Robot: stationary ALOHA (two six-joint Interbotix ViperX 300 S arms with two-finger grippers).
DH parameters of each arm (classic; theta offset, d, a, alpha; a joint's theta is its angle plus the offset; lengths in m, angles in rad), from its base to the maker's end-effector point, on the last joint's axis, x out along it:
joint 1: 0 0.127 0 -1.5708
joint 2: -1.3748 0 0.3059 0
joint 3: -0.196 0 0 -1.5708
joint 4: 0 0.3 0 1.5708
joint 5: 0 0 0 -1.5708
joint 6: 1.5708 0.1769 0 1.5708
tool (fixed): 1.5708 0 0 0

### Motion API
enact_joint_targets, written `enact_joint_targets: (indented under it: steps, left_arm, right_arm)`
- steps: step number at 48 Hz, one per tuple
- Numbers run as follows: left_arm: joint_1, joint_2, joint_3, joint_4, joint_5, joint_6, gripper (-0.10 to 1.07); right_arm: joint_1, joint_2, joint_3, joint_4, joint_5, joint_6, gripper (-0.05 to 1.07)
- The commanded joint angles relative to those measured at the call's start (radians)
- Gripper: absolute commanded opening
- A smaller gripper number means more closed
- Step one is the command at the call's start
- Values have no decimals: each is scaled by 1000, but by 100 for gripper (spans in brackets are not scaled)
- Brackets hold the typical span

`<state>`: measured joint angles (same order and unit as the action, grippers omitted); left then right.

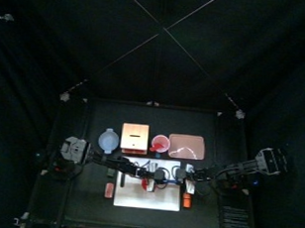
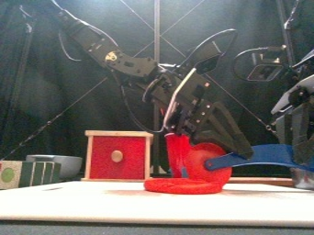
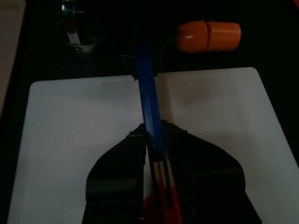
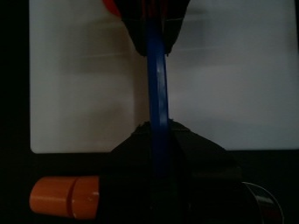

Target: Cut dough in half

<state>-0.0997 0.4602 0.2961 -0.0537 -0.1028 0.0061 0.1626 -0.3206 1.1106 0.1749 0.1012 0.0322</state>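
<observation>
Dough (image 2: 186, 184) on the white cutting board (image 3: 70, 122), both grippers over it.

Left to right beyond the board: a red-faced box (image 2: 117, 156), a small red cup (image 1: 160, 142), a pink plate (image 1: 188, 146); an orange cylinder (image 3: 209, 34) lies on the black table (image 1: 221, 121) off the board's right edge. Left gripper (image 3: 156, 179) and right gripper (image 4: 162, 140) each clamp the blue cutter (image 3: 146, 87), which crosses the board between them. Black curtains surround everything.

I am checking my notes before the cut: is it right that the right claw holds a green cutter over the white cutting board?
Not quite: the cutter in the right claw is blue, not green, as the right wrist view shows. The rest stands: the right claw holds it over the white cutting board.
</observation>
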Motion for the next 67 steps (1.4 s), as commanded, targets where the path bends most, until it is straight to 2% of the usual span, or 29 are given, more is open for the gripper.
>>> enact_joint_targets:
  steps: [1, 46, 67]
  left_arm:
    - [-3, 5, 5, 2, 17, 2, 56]
    - [-3, 43, -74, 3, 40, 2, 56]
    - [5, 17, -94, 5, 41, 3, 56]
  right_arm:
    - [2, -38, -6, -2, 11, -3, 26]
    - [2, -166, 41, -5, 101, -3, 26]
    - [-5, -241, 37, -38, 146, -3, 26]
